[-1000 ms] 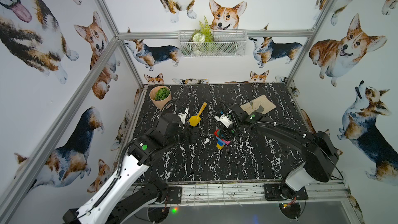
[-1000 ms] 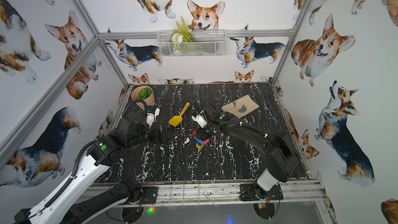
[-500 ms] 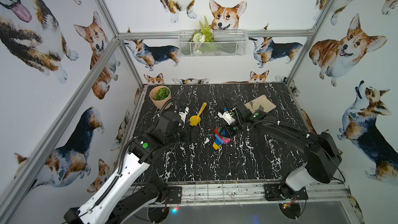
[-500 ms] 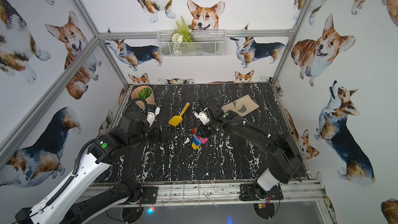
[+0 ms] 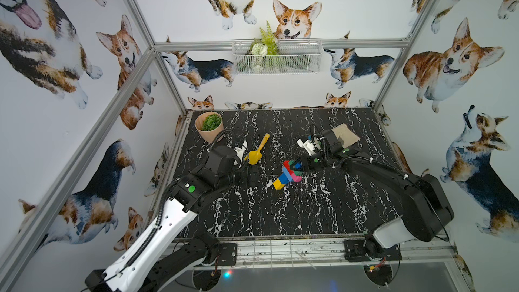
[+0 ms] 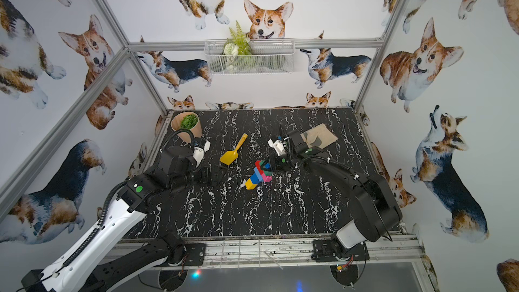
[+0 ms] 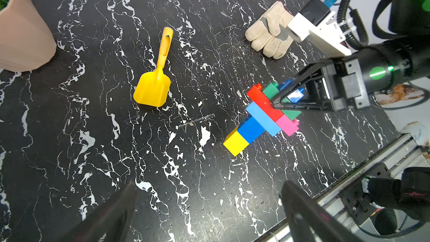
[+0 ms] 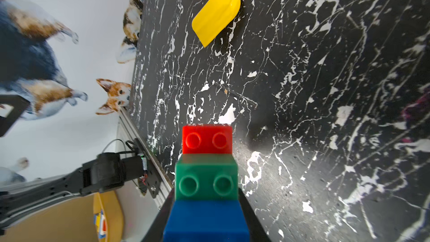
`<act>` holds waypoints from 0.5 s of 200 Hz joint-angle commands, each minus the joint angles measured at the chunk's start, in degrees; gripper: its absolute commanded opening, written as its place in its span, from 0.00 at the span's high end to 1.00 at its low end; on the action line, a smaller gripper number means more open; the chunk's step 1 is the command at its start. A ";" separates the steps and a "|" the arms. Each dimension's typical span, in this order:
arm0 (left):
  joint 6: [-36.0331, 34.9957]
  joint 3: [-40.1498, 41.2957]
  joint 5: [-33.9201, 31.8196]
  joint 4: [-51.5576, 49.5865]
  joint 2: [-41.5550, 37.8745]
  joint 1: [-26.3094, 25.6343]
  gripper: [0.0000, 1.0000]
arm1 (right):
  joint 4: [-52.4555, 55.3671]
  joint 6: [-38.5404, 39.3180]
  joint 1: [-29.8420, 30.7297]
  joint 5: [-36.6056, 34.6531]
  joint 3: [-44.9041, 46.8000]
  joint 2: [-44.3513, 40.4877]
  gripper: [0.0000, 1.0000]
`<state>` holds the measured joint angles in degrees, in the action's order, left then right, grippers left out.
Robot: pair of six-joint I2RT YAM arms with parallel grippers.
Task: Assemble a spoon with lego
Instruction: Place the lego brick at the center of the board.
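- Nearest, the left tool [image 5: 251,176] hangs over the black marbled counter [image 5: 280,214] with its jaws spread wide and nothing between them. In the left wrist view its fingers [image 7: 111,213] are blurred and cut off by the frame edge. In both top views they are hard to pick out against the dark counter.
- Beside it, mid-counter, the spoon [image 7: 263,117] sits tilted, with a yellow and dark-blue stem and a wider light-blue, red, green and pink end. Whether the yellow tip touches the counter cannot be told.
- The right tool [image 7: 275,103] is pinched on that wide end, its fingers covering part of the green and dark-blue pieces. The right wrist view shows only three lego bricks [image 8: 206,178] in a row, red, green and dark blue; the stem is hidden.
- Farther back, a yellow toy shovel [image 5: 257,154] lies flat, well apart from the spoon.
- A pale work glove [image 7: 267,36] is partly hidden behind the right arm's white camera mount [image 7: 311,33].
- A white label [image 5: 240,148] on the left wrist has print too small to read.
- At the far-left corner, a terracotta pot [image 5: 206,136] holds a leafy green plant [image 5: 212,122].
- On the back wall, a white wire basket [image 5: 295,63] holds a fern [image 5: 268,39] and a white flower [image 5: 257,49].
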<state>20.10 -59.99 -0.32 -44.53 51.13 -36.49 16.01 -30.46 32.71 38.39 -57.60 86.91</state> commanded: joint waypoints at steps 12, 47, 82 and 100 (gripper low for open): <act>-0.41 0.13 -0.08 0.51 -0.55 0.19 0.00 | -15.26 -11.99 -1.61 9.16 2.92 3.22 0.75; -0.54 0.74 -0.22 0.06 -1.64 0.19 0.00 | -26.94 -21.03 -1.86 13.75 5.14 7.83 0.74; -0.67 1.19 -0.43 -0.86 -2.35 0.19 0.00 | -50.53 -38.84 -2.61 17.75 8.92 15.53 0.74; -0.84 1.28 -0.88 -1.29 -2.80 0.26 0.00 | -63.76 -47.94 -2.60 18.65 9.86 20.62 0.73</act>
<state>19.86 -58.83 -0.36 -44.99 48.95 -36.38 -19.92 -58.74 30.20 52.93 -49.06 102.00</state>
